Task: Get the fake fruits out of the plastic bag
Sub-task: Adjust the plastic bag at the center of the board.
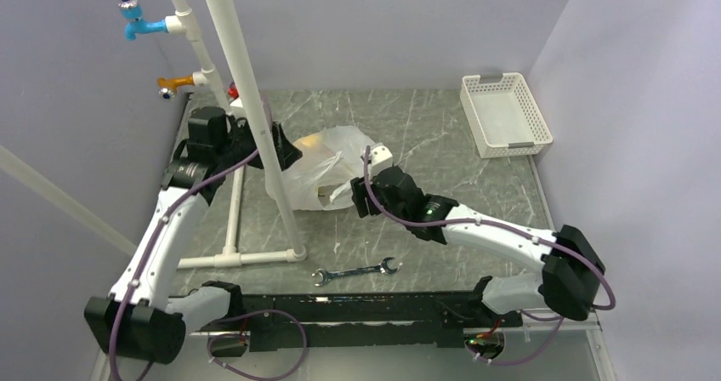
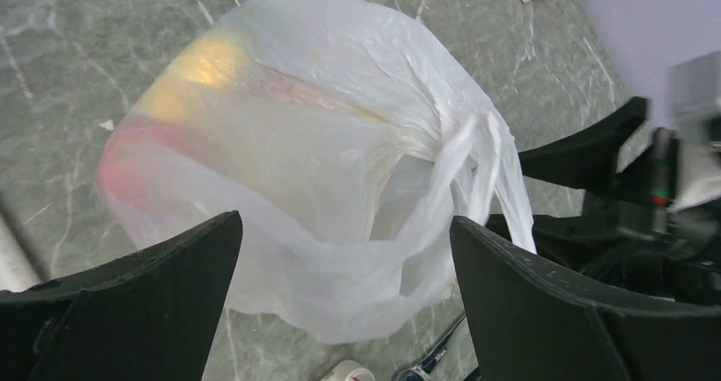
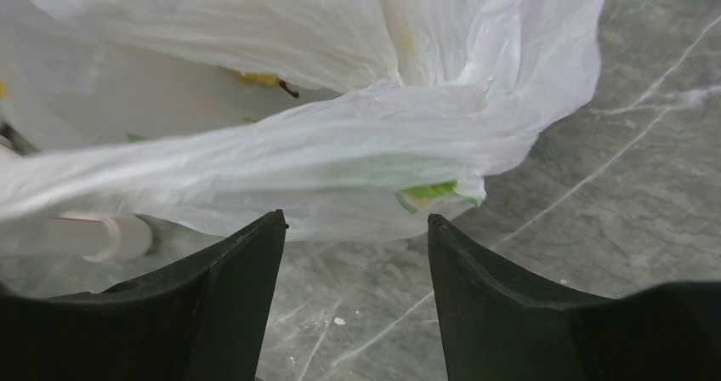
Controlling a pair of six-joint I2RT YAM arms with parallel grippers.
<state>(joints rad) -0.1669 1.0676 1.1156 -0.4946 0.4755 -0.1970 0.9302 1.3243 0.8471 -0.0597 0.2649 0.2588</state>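
**Top view.** The bag [image 1: 327, 164] lies on the table [image 1: 442, 134] near its middle, just right of a white pipe frame [image 1: 246, 100]. I see the left gripper [image 1: 285, 153] at the bag's left edge and the right gripper [image 1: 359, 196] at its near right edge (fingers too small to judge here). A basket [image 1: 506, 113] stands in the far right corner. A wrench [image 1: 357, 271] lies near the arm bases, well apart from the bag.

**Left wrist view.** The left gripper [image 2: 344, 228] has its fingers spread wide, with the bag [image 2: 323, 143] between and beyond them; I cannot tell whether they touch it. A yellow shape [image 2: 204, 62] and a red shape [image 2: 127, 151] show through the film.

**Right wrist view.** The right gripper [image 3: 354, 224] has its fingers apart, clamping nothing. A crumpled fold of the bag [image 3: 340, 143] hangs just beyond the tips.
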